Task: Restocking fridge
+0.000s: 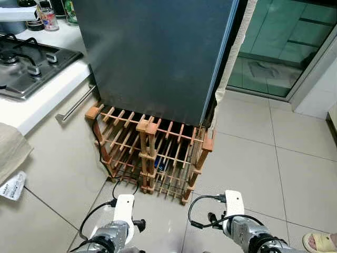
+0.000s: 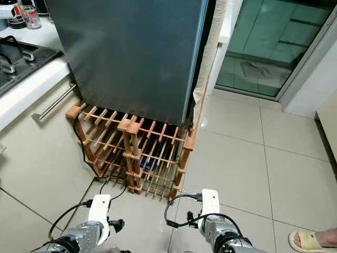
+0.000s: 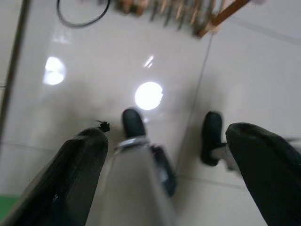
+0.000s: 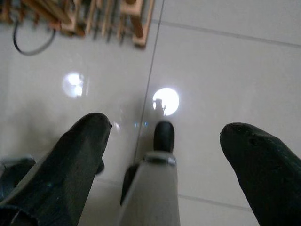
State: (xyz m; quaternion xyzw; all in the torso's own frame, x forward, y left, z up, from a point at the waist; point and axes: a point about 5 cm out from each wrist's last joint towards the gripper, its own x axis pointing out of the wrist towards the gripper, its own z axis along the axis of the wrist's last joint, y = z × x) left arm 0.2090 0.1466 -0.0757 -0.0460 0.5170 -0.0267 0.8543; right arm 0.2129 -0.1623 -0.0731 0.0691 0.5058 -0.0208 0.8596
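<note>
i'm facing the fridge point(image 1: 158, 58), door closed, perched on a wooden rack point(image 1: 152, 153). both arms hang low by my legs: left gripper point(image 3: 164, 165) and right gripper point(image 4: 164, 165) each with fingers spread wide over bare floor point(image 4: 225, 61), holding nothing. risk as i see it: stepping closer, i could kick the rack or snag the black cable point(image 1: 108, 168) trailing from it, since it sits right in my path. a person's sandalled foot point(image 1: 320, 242) is near my right side. count: one fridge, one rack, one hob point(image 1: 23, 66), two jars on the counter point(image 1: 47, 18).
</note>
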